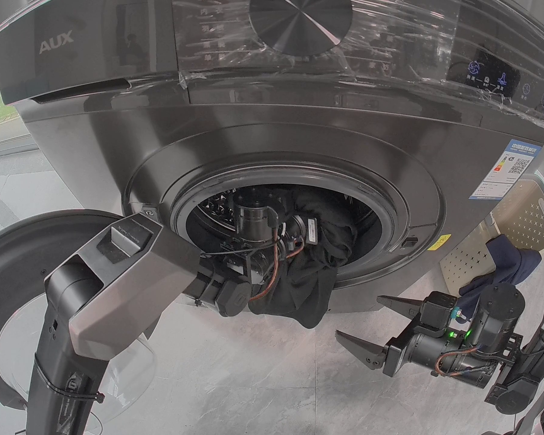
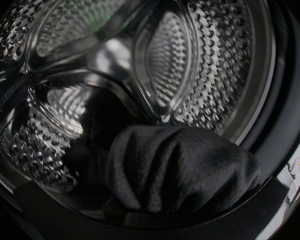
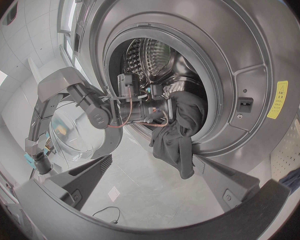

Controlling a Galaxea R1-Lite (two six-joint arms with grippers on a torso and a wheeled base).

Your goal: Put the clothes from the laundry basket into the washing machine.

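Note:
The washing machine [image 1: 284,122] stands with its round drum opening [image 1: 375,212] uncovered. A black garment [image 1: 308,273] lies over the opening's lower rim, partly inside the drum and partly hanging down outside. My left arm's wrist [image 1: 257,215] is in the opening, and its gripper end is buried in that garment [image 3: 180,127]. The bunched black cloth [image 2: 183,167] lies in front of the perforated drum wall [image 2: 210,50]. My right gripper [image 1: 359,318] hovers open and holds nothing, low and to the right of the opening. A dark blue garment [image 1: 508,267] hangs over the laundry basket [image 1: 526,212].
The machine's door [image 1: 18,285] is swung wide to the left, behind my left arm. The beige perforated basket [image 3: 290,150] stands against the machine's right side. Grey tiled floor [image 1: 254,376] lies below the opening, between the arms.

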